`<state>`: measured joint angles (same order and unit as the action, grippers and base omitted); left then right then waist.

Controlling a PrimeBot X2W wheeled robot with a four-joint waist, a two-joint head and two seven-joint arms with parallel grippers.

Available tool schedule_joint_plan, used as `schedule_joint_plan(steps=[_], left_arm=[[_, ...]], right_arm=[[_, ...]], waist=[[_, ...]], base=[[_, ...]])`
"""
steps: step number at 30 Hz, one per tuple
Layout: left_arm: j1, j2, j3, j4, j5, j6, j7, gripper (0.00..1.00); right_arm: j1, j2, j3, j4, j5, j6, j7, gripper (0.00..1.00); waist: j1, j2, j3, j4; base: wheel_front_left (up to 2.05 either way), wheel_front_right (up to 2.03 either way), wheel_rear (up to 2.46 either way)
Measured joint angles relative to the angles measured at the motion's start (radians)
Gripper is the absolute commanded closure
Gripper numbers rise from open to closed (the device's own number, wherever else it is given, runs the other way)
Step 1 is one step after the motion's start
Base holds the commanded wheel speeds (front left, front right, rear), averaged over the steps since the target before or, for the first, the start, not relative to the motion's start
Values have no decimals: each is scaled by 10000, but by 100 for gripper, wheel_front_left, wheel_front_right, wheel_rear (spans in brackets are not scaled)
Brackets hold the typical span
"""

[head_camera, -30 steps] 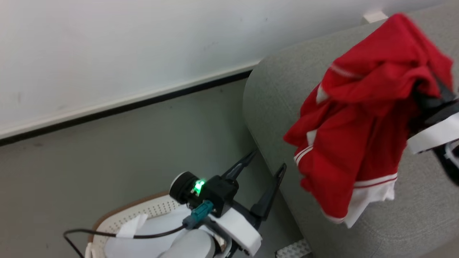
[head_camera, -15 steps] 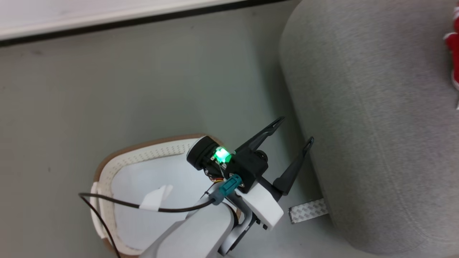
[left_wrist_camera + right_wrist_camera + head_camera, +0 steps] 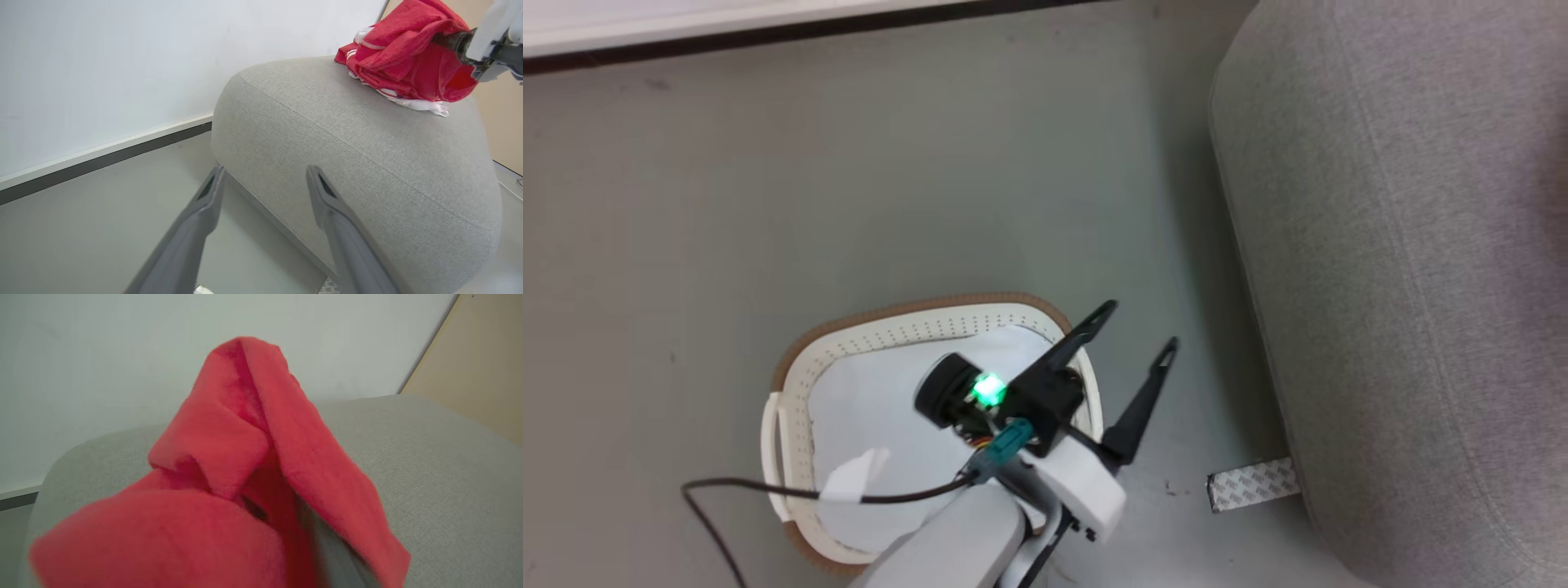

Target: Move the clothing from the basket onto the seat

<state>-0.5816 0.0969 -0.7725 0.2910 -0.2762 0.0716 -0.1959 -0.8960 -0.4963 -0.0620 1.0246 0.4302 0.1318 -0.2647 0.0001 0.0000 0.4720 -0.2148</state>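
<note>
Grey woven fabric covers the seat (image 3: 1405, 269), rounded at the edges with a seam along its side, standing on a smooth grey-green floor (image 3: 849, 188). Behind the seat a white wall (image 3: 122, 61) meets the floor at a dark skirting strip (image 3: 102, 161), and past the seat's far end a beige panel (image 3: 482, 355) shows. The clothing (image 3: 404, 61), red with white striped trim, lies bunched on top of the seat near that far end. The right gripper (image 3: 463, 41) reaches into the heap from the side; it is opening to let go, though red cloth hides the fingertips. On the floor near the seat's lower corner stands the basket (image 3: 915, 314), white with a brown rim, a pale cloth (image 3: 882, 400) in its bottom. The left gripper (image 3: 1138, 325) hovers over the basket's rim on the side toward the seat, fingers spread wide and holding nothing. A patterned strip of tape (image 3: 1252, 483) lies on the floor at the seat's foot.
</note>
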Motion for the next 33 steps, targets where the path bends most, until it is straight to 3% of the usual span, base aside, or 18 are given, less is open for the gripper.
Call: schedule_joint_plan(steps=[3,4,14,23,33], left_arm=[[188,107,127,128,-52,102,-134,0],[408,219,272,251,-121,224,-270,0],[2153,725,1465,238,-842,807,-656,0],[4296,792,3321,-1172,-593,957,-681,0],[5757,343,5264,-1532,178,606,-681,0]], right_arm=[[646,420,-165,-514,-44,0,0,0],[1445,848,-382,-1127,35,2,4,0],[5091,1935,-1432,-4667,-1087,2,2,0],[7947,3317,-1615,-7770,-2548,0,0,0],[9278,4031,-362,-8460,-2976,0,0,0]], waist=[[0,0,-211,-45],[0,0,-478,-79],[-1,0,-2020,-123],[-4,0,-3586,180],[-4,0,-4653,923]], base=[[0,0,0],[0,0,0],[0,0,0],[0,0,0],[0,0,0]])
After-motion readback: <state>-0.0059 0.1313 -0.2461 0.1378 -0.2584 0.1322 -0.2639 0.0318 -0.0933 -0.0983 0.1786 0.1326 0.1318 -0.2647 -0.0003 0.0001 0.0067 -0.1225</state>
